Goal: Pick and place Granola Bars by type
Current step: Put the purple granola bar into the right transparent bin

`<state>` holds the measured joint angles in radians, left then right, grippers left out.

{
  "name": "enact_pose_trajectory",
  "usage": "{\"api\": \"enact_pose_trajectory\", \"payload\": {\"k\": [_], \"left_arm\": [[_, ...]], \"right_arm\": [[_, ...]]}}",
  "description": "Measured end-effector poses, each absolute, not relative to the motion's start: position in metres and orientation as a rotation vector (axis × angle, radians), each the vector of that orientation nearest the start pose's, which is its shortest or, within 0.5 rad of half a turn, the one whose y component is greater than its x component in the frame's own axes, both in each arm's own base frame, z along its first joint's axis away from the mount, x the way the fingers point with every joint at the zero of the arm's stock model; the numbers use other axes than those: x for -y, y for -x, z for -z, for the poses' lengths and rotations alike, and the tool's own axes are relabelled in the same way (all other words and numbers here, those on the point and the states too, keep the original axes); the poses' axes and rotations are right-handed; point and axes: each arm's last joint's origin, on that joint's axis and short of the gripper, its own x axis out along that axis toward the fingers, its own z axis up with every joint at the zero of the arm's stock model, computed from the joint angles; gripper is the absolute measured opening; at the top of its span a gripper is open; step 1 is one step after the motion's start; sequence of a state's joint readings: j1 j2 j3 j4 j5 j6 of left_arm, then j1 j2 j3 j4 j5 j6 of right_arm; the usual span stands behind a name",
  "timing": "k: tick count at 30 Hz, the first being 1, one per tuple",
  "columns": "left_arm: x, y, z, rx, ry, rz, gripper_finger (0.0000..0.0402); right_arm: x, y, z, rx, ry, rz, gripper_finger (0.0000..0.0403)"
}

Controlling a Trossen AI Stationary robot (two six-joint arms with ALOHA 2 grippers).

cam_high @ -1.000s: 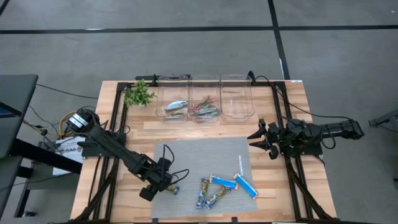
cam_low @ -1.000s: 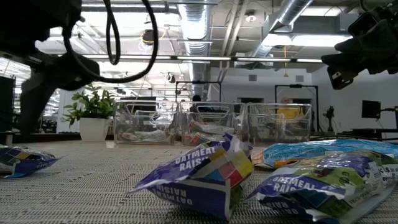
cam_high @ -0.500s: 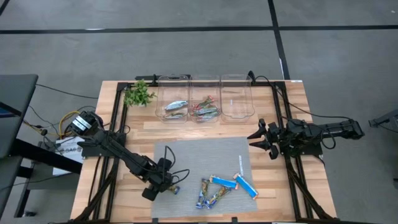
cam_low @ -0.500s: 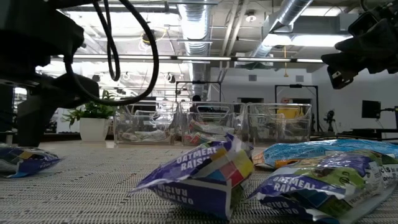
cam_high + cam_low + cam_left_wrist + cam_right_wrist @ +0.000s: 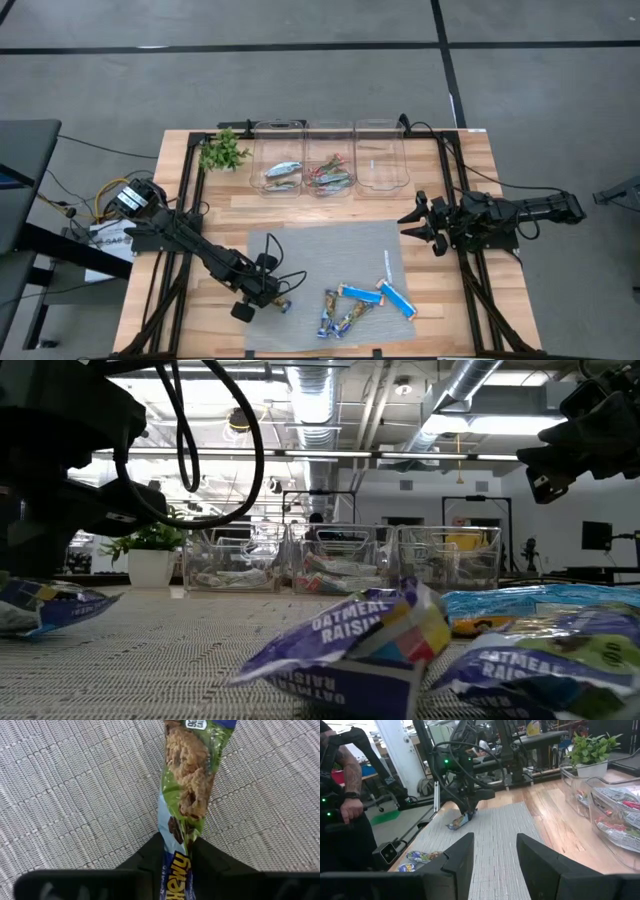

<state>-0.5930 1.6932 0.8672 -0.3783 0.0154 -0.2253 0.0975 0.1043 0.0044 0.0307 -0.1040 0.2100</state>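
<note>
- Pinching one end of a granola bar (image 5: 187, 790): the left gripper (image 5: 262, 297) fingers (image 5: 150, 855), clamped tight, low over the mat's (image 5: 320, 250) near-left corner.
- Lying loose on the mat to its right: a cluster of bars (image 5: 365, 303).
- Held in two of three clear bins (image 5: 330, 155) at the table's (image 5: 450, 190) far edge: sorted bars.
- Hovering at the mat's right edge: the right gripper (image 5: 418, 224), fingers (image 5: 457, 857) spread, empty.

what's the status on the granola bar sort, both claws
Left claw shut on a granola bar at the mat's near-left corner. Right claw open, waiting at the table's right edge. Nothing in the way.
</note>
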Motion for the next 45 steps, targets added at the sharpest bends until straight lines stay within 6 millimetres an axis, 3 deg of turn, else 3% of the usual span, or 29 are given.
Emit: {"api": "enact_pose_trajectory", "payload": {"k": [5,14,25,32,40,45], "left_arm": [[0.163,-0.248,-0.146,-1.173,-0.120,0.407,0.0052],[0.137,-0.256,-0.188,-1.000,-0.018,0.354,0.0052],[0.087,-0.271,-0.273,-0.447,0.226,0.300,0.0052],[0.056,-0.263,-0.316,-0.169,0.275,0.297,0.0052],[0.025,-0.262,-0.323,-0.120,0.273,0.176,0.0052],[-0.003,-0.283,-0.309,-0.110,0.278,0.059,0.0052]], "right_arm": [[-0.013,-0.103,-0.160,-0.090,-0.209,-0.194,0.0142],[-0.013,-0.103,-0.160,-0.091,-0.209,-0.194,0.0144],[-0.013,-0.103,-0.160,-0.090,-0.209,-0.194,0.0143],[-0.013,-0.103,-0.160,-0.090,-0.209,-0.194,0.0142],[-0.013,-0.103,-0.160,-0.090,-0.209,-0.193,0.0143],[-0.013,-0.103,-0.160,-0.090,-0.209,-0.194,0.0143]]}}
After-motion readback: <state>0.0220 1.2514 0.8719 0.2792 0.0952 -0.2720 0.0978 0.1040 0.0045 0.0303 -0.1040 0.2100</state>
